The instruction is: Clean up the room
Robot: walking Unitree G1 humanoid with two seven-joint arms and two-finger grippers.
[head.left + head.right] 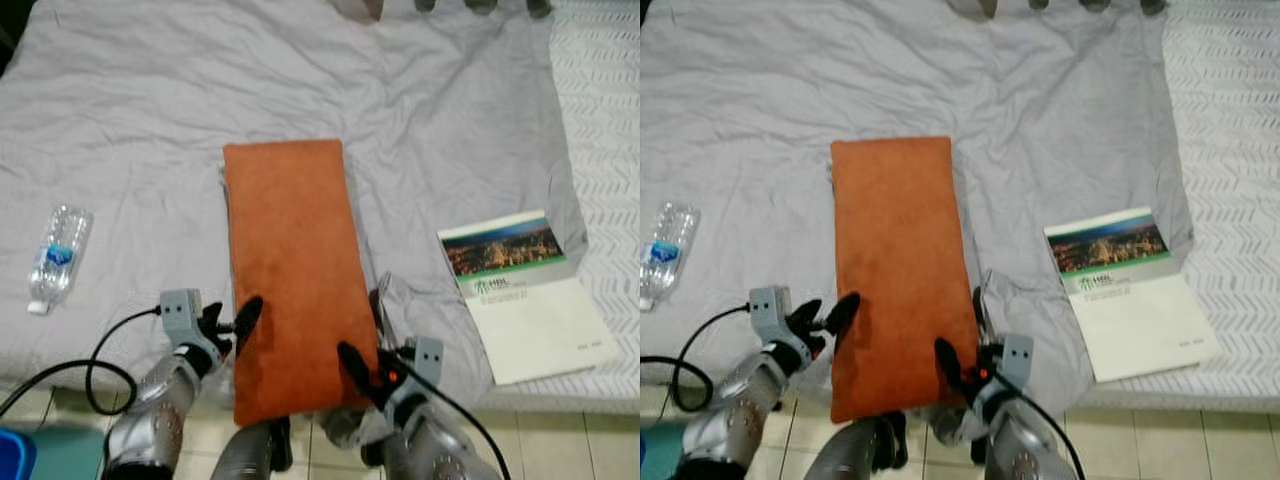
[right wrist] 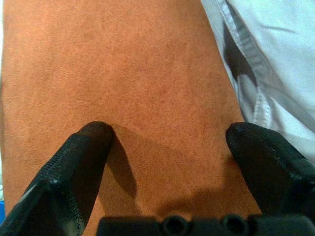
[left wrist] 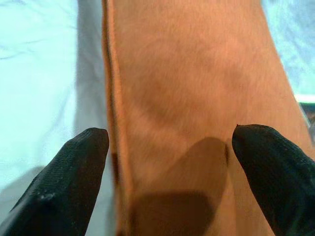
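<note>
We looked down on one bed covered by a wrinkled grey sheet [image 1: 420, 110], with a white patterned cover [image 1: 600, 120] bare along its right side. One orange cushion [image 1: 292, 270], a long rectangle, lay on the sheet near the middle; its long axis ran away from us, the far end toward the head of the bed and the near end hanging just over the bed's edge. One booklet [image 1: 522, 295] lay flat to its right, well apart. One clear water bottle [image 1: 58, 256] lay on its side far left, cap toward us. Our left gripper [image 1: 232, 322] stood spread wide astride the cushion's near left edge, holding nothing. Our right gripper [image 1: 362, 338] was likewise spread wide over the near right corner, gripping nothing.
</note>
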